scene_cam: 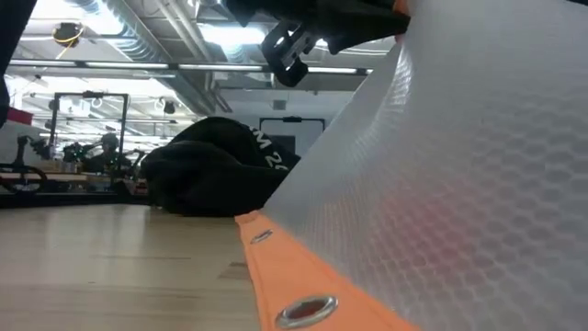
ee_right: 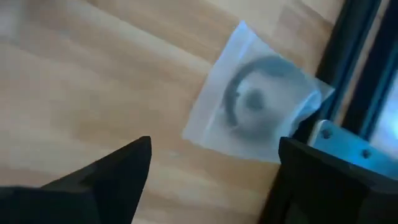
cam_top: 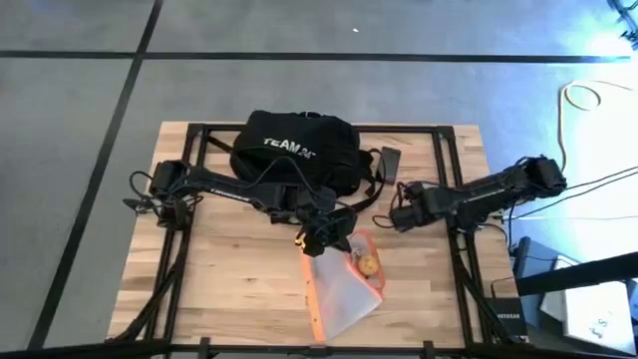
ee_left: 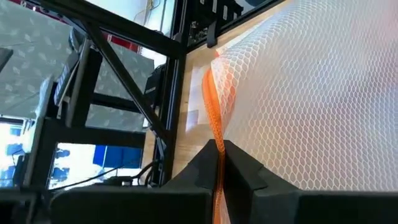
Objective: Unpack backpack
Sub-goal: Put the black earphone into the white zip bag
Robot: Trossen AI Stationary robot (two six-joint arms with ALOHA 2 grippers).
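Fingers of the left gripper (ee_left: 219,163) are clamped on the mesh pouch's (cam_top: 344,289) orange trim; the right gripper's (ee_right: 211,168) are spread wide. Backpack (cam_top: 294,150) is parked at the counter's (cam_top: 229,279) far edge.

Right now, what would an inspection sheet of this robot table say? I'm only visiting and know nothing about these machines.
Surface: wooden table with a black frame.
Job's things: black backpack lettered "TEAM 24…" at the far middle; mesh pouch with orange trim lies near the front, out of the bag.
Clutter: small clear bag with a dark ring on the wood near the right arm; small dark flat item beside the backpack.
Grippers: left gripper is shut on the pouch's orange edge; right gripper is open, above the table, holding nothing.
Cables: white cord and dark leads on the floor to the right.
Surroundings: grey floor with dark lines; workshop benches behind.
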